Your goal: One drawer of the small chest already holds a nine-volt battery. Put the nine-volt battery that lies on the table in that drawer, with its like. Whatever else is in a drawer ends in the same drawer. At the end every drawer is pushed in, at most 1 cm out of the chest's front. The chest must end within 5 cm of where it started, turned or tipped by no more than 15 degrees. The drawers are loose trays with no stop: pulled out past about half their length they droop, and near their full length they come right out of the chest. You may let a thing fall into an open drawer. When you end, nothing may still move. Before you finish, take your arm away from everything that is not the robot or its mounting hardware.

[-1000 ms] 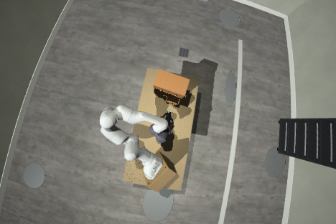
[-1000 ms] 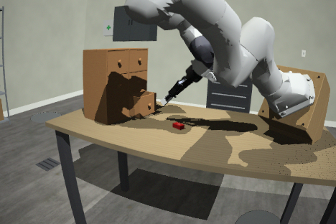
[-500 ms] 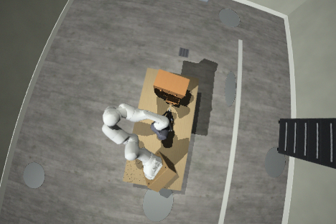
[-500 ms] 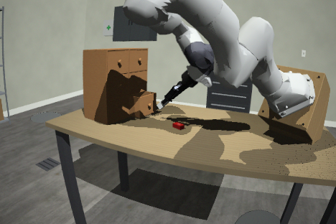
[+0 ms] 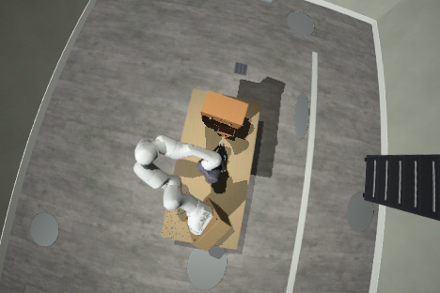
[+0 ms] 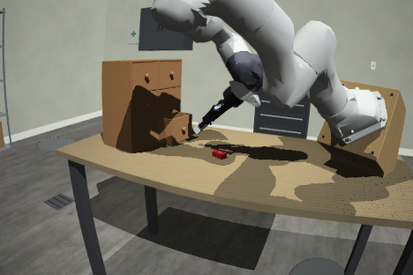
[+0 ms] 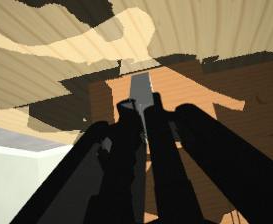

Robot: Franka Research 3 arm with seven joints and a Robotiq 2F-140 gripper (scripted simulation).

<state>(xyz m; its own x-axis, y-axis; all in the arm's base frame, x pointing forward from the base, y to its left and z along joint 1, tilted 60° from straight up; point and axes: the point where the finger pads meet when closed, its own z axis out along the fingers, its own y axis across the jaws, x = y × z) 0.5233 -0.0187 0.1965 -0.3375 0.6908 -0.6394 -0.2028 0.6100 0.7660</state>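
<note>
The small wooden chest [image 6: 118,97] [image 5: 225,107] stands at the table's far left end. Its lower right drawer [image 6: 176,127] is pulled out a short way; the two upper drawers [image 6: 156,75] sit flush. My gripper [image 6: 197,130] [image 5: 221,143] [image 7: 143,87] is shut with nothing between the fingers, its tips low at the front of the pulled-out drawer, close to its knob. The wrist view shows the shut fingers against the chest's orange front [image 7: 187,88]. The red nine-volt battery [image 6: 219,154] lies on the table [image 6: 176,176] in front of the chest, a little right of my fingertips. The drawer's inside is hidden.
The arm's slanted wooden base box [image 6: 375,137] [image 5: 217,231] stands at the table's right end. The table's front edge runs well away from the battery. A grey cabinet [image 6: 278,116] stands on the floor behind the table.
</note>
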